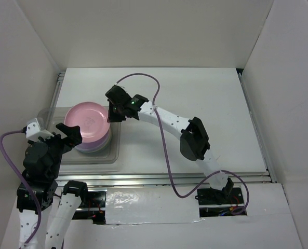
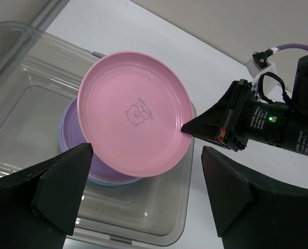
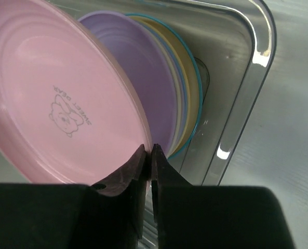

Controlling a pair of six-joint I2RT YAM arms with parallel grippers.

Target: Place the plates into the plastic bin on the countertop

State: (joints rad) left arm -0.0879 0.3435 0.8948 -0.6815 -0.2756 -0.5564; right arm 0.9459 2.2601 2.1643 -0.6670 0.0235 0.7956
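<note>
My right gripper (image 1: 111, 111) is shut on the rim of the pink plate (image 1: 87, 122) and holds it tilted over a stack of plates (image 1: 99, 146) in the clear plastic bin (image 1: 114, 150). In the right wrist view the fingertips (image 3: 150, 151) pinch the pink plate (image 3: 55, 98); a purple plate (image 3: 143, 72), then cream, yellow and blue rims, lie beneath. In the left wrist view the pink plate (image 2: 133, 111) hangs over the purple plate (image 2: 70, 132) in the bin (image 2: 159, 218). My left gripper (image 1: 65, 136) is open and empty at the bin's near side, and shows too in the left wrist view (image 2: 143, 194).
The bin sits at the left of the white countertop (image 1: 195, 104). White walls (image 1: 283, 104) enclose the table on three sides. A metal rail (image 1: 169, 179) runs along the front edge. A purple cable (image 1: 164, 140) loops from the right arm.
</note>
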